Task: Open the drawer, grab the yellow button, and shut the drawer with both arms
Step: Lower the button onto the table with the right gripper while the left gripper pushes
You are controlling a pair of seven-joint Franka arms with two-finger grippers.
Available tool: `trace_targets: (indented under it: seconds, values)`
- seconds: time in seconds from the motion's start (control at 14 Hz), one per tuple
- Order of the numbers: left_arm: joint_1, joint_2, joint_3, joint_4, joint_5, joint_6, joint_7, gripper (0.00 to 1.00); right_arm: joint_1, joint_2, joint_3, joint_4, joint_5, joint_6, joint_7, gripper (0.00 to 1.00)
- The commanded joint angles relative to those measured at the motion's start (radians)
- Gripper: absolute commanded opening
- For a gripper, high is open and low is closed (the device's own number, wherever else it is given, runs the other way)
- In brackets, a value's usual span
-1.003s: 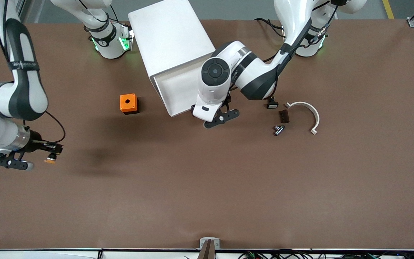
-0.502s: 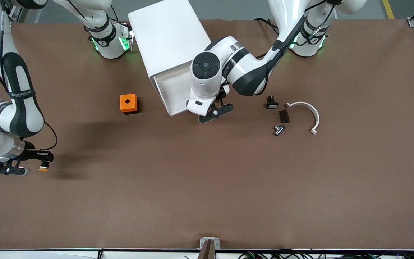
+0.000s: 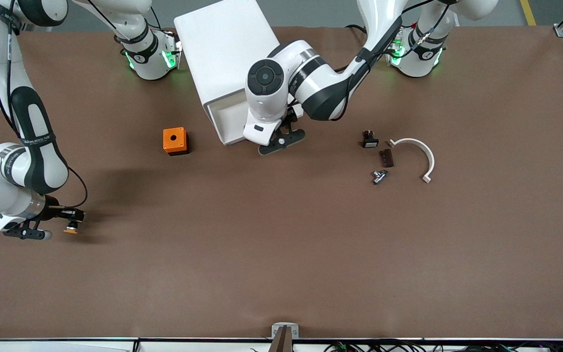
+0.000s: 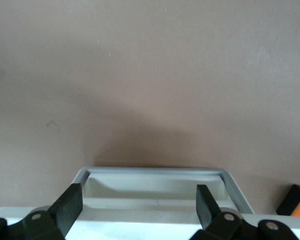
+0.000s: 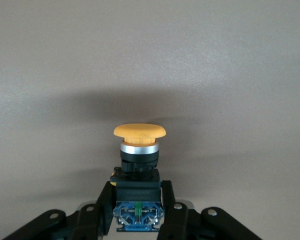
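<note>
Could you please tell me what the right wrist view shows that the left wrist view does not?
Only the right wrist view shows the button, orange cap pointing away from the camera, clamped by its black body between the right gripper fingers.

Only the left wrist view shows the drawer, its open tray seen past the left gripper, whose fingers are spread apart with nothing between them. It also catches a corner of the orange cube.

Both show the bare brown table past the fingers of their own gripper.
</note>
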Motion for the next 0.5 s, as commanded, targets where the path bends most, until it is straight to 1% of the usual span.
trace_targets:
  seconds: [0.0, 0.36, 0.43]
  values:
    - [-0.016, -0.002, -0.002, -0.014, -0.055, 0.006, -0.017, 1.0, -0.019, -0.001, 0.016, 0.015, 0.018, -0.011, -0.036, 1.0]
    - [-0.029, 0.002, -0.002, -0.028, -0.139, 0.006, -0.017, 1.0, -0.01, -0.027, 0.017, 0.016, 0.018, -0.022, -0.045, 1.0]
    - [-0.035, 0.004, -0.002, -0.028, -0.151, 0.006, -0.017, 1.0, -0.008, -0.045, 0.019, 0.019, 0.018, -0.056, -0.045, 1.0]
